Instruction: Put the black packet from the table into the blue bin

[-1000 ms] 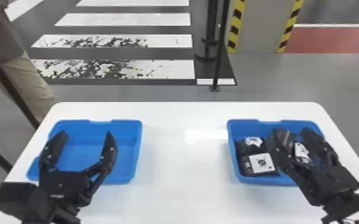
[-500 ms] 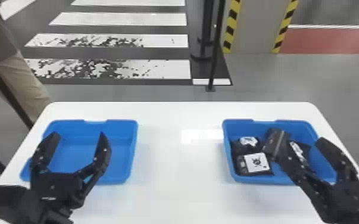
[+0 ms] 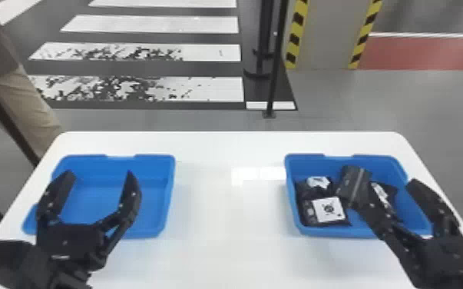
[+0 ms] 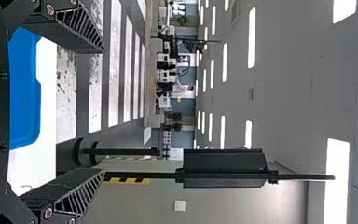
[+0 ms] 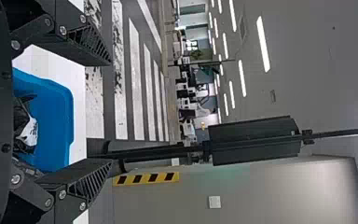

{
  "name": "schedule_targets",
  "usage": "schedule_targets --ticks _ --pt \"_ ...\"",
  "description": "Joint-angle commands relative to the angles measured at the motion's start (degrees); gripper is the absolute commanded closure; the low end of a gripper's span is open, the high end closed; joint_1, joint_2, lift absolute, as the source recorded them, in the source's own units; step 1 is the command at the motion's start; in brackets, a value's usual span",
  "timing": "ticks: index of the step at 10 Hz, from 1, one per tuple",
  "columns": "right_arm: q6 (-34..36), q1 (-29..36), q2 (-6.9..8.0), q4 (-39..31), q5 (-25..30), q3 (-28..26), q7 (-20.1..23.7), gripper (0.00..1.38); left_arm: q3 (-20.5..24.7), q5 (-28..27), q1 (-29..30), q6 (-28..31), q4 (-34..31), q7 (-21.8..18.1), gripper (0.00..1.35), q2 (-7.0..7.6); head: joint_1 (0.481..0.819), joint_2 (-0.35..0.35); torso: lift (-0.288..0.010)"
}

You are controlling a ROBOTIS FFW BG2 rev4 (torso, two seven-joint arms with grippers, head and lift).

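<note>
R gripper (image 3: 384, 176): jaws apart, over blue bin (image 3: 357, 232); your risk: dipping it, fingers may snag or drag black pkts (image 3: 328, 210). L gripper (image 3: 100, 173): jaws apart.

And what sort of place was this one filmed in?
Probably a large indoor workshop or lab hall: there are crosswalk stripes painted or laid on the floor, yellow-and-black hazard markings, and rows of ceiling lights.

The table (image 3: 222, 238) offers passage between left bin (image 3: 168, 196) and right bin (image 3: 315, 230) walls.
</note>
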Motion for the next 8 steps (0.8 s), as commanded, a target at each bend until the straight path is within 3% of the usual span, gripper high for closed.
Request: schedule_targets --ticks 1,8 --pt "0.29 0.00 0.03 0.00 -0.10 0.00 0.00 0.31 0.01 0.00 -0.03 0.00 0.00 0.00 0.12 0.00 0.695 -0.003 -0.110" --pt "1.13 -0.28 0.03 -0.14 0.13 0.00 0.00 0.31 -0.10 0.00 -0.17 0.14 0.00 -0.08 0.12 0.00 0.695 -0.003 -0.110"
